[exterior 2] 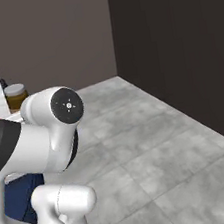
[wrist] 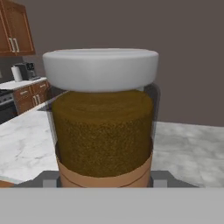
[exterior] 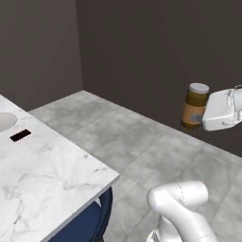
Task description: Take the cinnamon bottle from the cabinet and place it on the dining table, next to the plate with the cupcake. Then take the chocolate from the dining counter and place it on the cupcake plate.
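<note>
Nearest, in the hand view, the cinnamon bottle (wrist: pixel 103 118) sits between the gripper's (wrist: pixel 104 180) jaws, which are clamped on its lower body at the tan label band, w/ the white cap on top & brown powder packed to the shoulder. So: hand closed, gripping the bottle, bottle upright.

In the left base view the same bottle (exterior: pixel 194 106) hangs in the air off the white hand (exterior: pixel 204 117), well above the grey floor tiles (exterior: pixel 142 142) & well apart from the marble dining table (exterior: pixel 42 175). From the right base view it peeks out behind the arm's shoulder, bottle (exterior 2: pixel 16 96) just visible.

Handling, as a judgement: rigid jar, prob. glass or hard plastic, smooth wall so it could slip if the squeeze is light; the label band gives more bite than bare wall. Full of powder, so moderate weight, low centre, shouldn't swing much. Grip below the cap, on the body, looks right; taking it by the cap would risk the lid turning or popping. Set down flat & gently, since it's tall enough to tip if it lands on an edge.

Farther off on the table: a small dark bar, likely the chocolate (exterior: pixel 20 135), & beyond it a pale rim at the frame edge, poss. the cupcake plate (exterior: pixel 6 121), too cropped to be sure. The bottle has yet to travel over to the table.
</note>
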